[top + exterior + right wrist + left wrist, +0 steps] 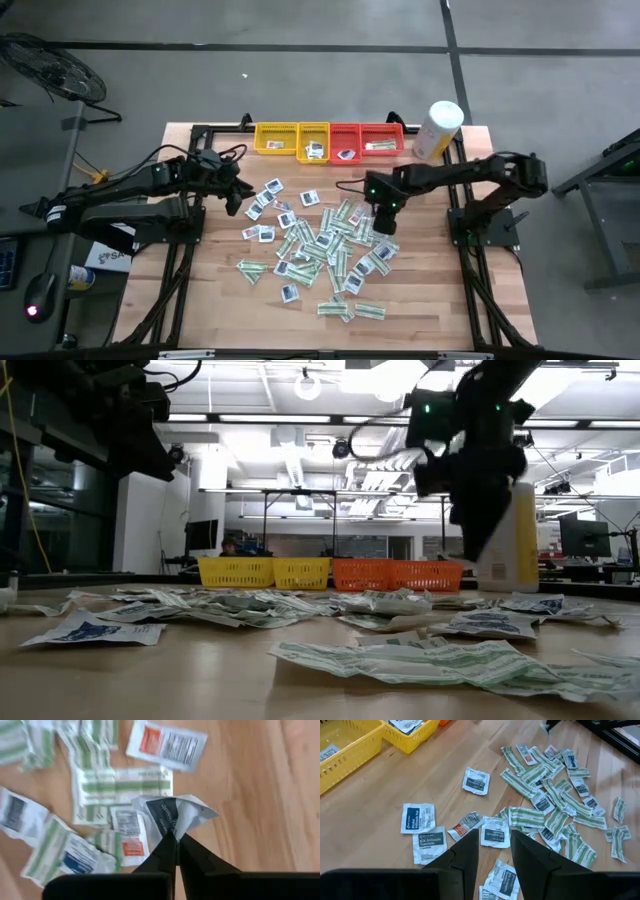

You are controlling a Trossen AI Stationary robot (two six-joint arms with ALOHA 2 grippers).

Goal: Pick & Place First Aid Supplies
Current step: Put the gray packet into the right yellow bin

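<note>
A: Between the right gripper point(176, 840) fingers, pressed together, sits one crumpled white packet point(175, 814), pinched at its edge so it lifts clear of the packet pile point(320, 245).

B: And the left gripper point(495, 847)?

A: Parted, holding nothing, waiting above the square packets point(422, 827) by the pile's left edge.

B: Farther back?

A: Yellow trays point(292, 140) and red trays point(367, 140), probably the destination.

White-and-green striped packets point(366, 311), yellow trays point(296, 139), red trays point(364, 139), pale wooden table point(430, 300).
</note>
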